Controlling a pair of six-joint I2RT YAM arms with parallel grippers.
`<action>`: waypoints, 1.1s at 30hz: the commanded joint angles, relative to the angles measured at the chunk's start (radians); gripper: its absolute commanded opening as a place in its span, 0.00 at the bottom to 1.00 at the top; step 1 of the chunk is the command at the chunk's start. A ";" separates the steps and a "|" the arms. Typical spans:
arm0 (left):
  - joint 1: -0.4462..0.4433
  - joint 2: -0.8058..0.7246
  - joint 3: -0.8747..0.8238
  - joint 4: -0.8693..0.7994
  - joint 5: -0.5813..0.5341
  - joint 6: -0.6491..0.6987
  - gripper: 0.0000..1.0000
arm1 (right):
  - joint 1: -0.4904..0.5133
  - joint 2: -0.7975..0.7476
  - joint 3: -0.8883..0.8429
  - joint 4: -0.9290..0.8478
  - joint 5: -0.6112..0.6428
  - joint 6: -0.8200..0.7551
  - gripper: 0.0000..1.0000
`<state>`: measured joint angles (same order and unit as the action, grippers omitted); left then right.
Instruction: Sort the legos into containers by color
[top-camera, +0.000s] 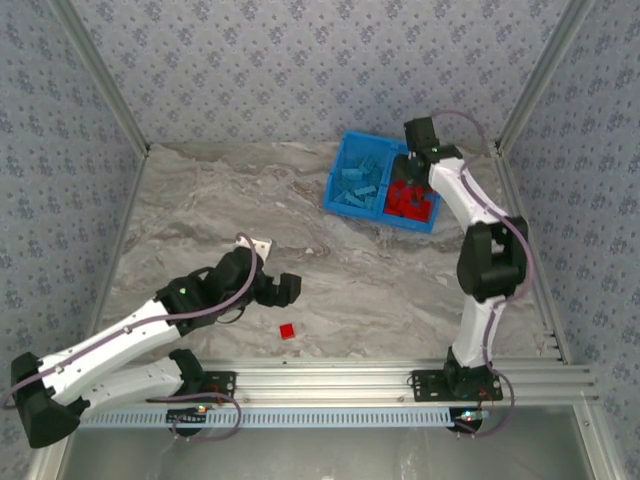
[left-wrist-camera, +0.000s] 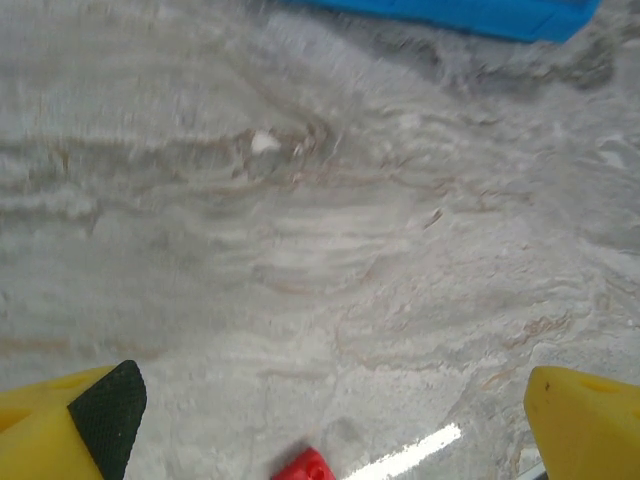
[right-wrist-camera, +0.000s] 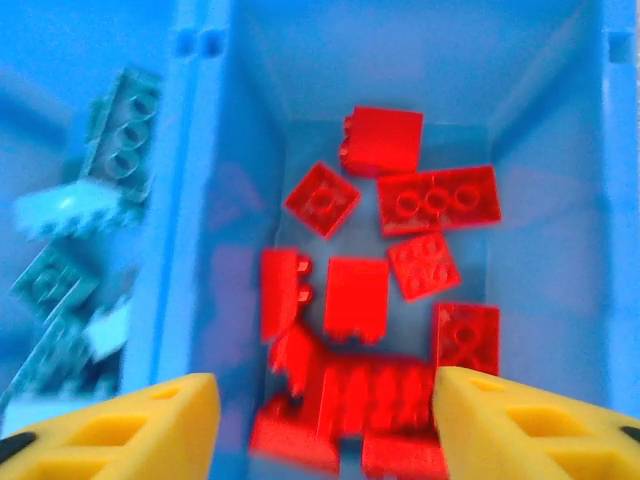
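Near the front of the table (top-camera: 200, 210), at 6 o'clock from the left gripper (top-camera: 283, 289), lies one loose red lego (top-camera: 287, 331). That gripper's jaws stand wide and empty.

Brick judged light, rigid, slick-sided (pinch across the flat sides, not the studs).

Blue bin (top-camera: 338, 172) sits at 1 o'clock on the table:
- left compartment (right-wrist-camera: 60, 60) holds light blue legos (right-wrist-camera: 125, 120)
- right compartment (right-wrist-camera: 540, 130) holds red legos (right-wrist-camera: 437, 198)

Right gripper (right-wrist-camera: 325, 420) hangs over the reds, jaws apart, nothing between.

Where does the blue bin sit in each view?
Top external: blue bin at upper right.
Left wrist: blue bin along the top edge.
Right wrist: blue bin close from above, divider at left.
Landmark: red legos piled in its right compartment, in top external and right wrist.
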<state>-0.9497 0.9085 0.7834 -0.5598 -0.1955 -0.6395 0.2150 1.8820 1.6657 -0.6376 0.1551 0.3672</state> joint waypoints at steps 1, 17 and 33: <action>-0.038 0.042 -0.005 -0.163 -0.048 -0.316 0.99 | 0.045 -0.192 -0.152 0.058 -0.029 0.019 0.68; -0.198 0.373 -0.081 -0.005 0.033 -0.772 0.90 | 0.122 -0.662 -0.455 -0.049 -0.092 0.041 0.93; -0.159 0.505 -0.034 -0.043 0.109 -0.662 0.24 | 0.092 -0.780 -0.465 -0.081 -0.158 0.120 0.95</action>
<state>-1.1126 1.4216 0.7189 -0.5674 -0.0776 -1.3182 0.3119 1.1461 1.2064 -0.6880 0.0303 0.4496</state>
